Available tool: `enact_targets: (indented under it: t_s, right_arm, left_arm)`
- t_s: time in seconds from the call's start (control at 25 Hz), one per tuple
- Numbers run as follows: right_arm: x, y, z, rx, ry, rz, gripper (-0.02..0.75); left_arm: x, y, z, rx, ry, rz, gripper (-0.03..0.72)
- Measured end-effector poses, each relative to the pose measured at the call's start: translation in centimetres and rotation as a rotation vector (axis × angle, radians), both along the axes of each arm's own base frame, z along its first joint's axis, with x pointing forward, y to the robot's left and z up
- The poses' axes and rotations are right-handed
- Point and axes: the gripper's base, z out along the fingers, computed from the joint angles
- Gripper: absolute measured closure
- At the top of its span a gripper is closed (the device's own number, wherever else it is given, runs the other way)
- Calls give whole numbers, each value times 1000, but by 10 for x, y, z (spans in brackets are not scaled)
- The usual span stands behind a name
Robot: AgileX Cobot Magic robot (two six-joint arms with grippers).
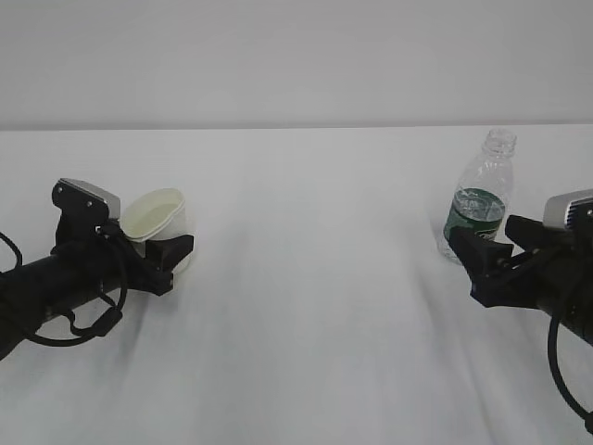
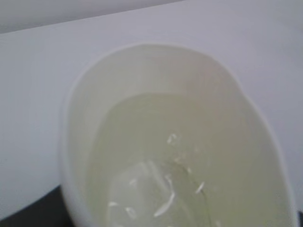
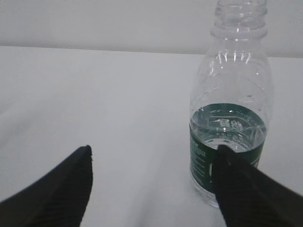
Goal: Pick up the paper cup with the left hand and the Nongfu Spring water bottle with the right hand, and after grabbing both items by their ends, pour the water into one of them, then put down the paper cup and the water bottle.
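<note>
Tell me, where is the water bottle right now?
The water bottle stands upright on the white table, far right in the exterior view, just beyond the right hand's open fingers.

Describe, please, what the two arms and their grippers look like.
Both arms are black. The left gripper has black fingers, a grey block on the wrist and looping black cables. The right gripper has ribbed black fingers, a grey block on top and a black cable.

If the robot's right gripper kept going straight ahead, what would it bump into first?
Probably the Nongfu Spring water bottle. The right gripper is open, and its right finger already overlaps the bottle's base; the middle path looks free, though depth is unclear.
</note>
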Motion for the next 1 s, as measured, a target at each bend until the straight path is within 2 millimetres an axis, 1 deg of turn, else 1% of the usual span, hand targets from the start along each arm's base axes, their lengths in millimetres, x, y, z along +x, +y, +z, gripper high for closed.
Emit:
enact_targets:
  t_s: [1.0]
  right_arm:
    - [0, 0, 0, 0, 0, 2, 150]
  left_arm:
    - [0, 0, 0, 1, 0, -6, 268]
